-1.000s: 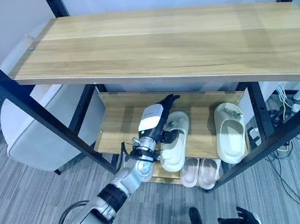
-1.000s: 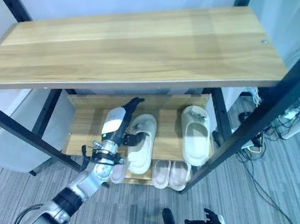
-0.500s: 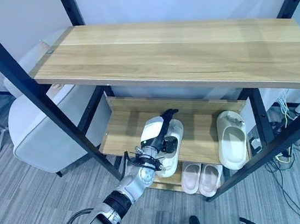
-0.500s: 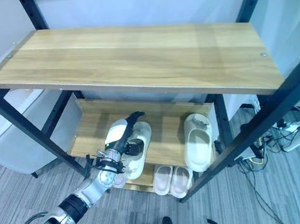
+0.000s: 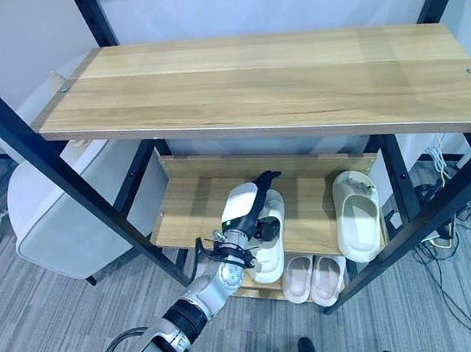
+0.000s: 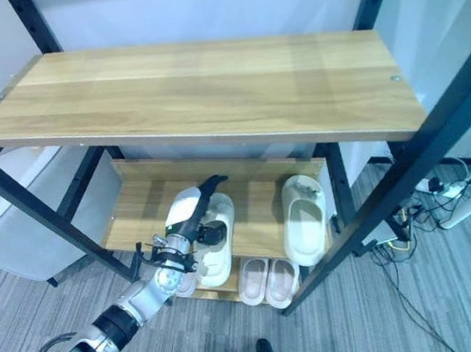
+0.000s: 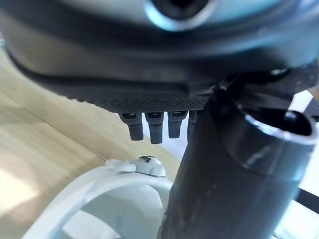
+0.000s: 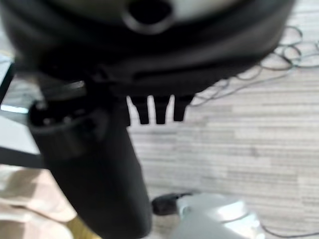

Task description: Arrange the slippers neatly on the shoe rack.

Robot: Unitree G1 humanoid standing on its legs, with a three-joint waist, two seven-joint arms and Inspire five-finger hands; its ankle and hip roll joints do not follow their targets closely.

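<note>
Fingers of the left hand are being held straight and extended over the left cream slipper, while the thumb is being kept down at the slipper's opening; it cannot be told from the pictures whether the slipper is really being touched. In the left wrist view the fingertips are being seen just above the slipper's white rim, so the hand is relaxed and not closed around anything. This slipper is lying on the middle shelf of the shoe rack, with its heel end reaching over the shelf's front edge. The second cream slipper is being kept on the same shelf, well apart to the right, near the right post. A pair of pinkish slippers is lying side by side on the lowest shelf, below and between the two cream ones. The right hand is being shown in its own wrist view with straight fingers above the grey floor, holding nothing.
</note>
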